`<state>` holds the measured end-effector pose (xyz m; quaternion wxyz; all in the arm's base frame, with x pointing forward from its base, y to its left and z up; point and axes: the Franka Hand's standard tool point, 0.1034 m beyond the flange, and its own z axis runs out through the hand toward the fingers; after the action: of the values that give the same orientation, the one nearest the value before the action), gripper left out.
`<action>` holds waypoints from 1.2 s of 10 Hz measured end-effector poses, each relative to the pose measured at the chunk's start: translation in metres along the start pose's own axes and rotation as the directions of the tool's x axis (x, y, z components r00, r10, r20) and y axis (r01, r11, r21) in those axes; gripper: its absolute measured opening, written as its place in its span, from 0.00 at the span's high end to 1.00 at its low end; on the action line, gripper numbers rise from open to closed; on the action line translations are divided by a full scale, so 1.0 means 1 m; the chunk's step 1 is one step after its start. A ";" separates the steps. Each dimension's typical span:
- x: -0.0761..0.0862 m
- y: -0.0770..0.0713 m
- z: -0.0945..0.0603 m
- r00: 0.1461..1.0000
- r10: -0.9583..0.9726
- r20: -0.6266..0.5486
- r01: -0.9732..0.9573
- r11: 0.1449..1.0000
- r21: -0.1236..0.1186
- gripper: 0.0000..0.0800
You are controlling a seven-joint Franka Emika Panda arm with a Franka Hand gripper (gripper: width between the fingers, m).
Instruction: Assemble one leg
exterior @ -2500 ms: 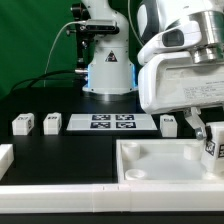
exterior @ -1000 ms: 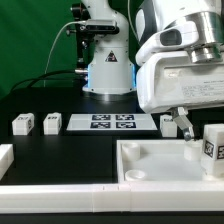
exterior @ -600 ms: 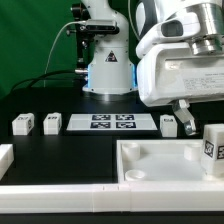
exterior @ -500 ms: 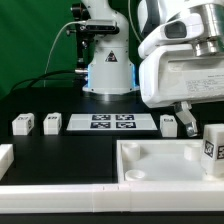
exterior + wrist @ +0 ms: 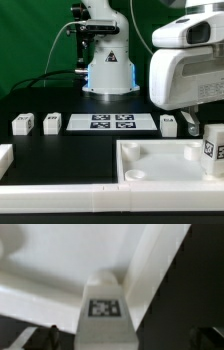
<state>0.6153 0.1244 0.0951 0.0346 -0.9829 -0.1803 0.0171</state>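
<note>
A leg [image 5: 211, 147], a small white post with a black-and-white tag, stands upright in the right corner of the white square tray [image 5: 150, 165]. It fills the middle of the wrist view [image 5: 104, 314], with the tray's white wall behind it. My gripper [image 5: 203, 119] hangs just above it, open. In the wrist view the gripper [image 5: 130, 339] has its dark fingertips [image 5: 50, 336] wide on either side of the leg, not touching it. Three more legs lie on the black table [image 5: 22, 124], [image 5: 52, 123], [image 5: 169, 125].
The marker board [image 5: 111, 123] lies flat between the loose legs. The arm's white base [image 5: 108, 70] stands behind it. A white piece [image 5: 5, 157] pokes in at the exterior view's left edge. A white rail [image 5: 60, 200] runs along the front.
The gripper let go of the leg, leaving it standing in the tray corner. Since then the arm has lifted and shifted toward the exterior view's right.
</note>
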 end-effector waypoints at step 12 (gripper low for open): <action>0.011 0.019 0.008 0.999 0.029 0.046 -0.029 1.000 0.000 0.19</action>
<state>0.6320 0.1112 0.0853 0.0304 -0.9847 -0.1670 0.0401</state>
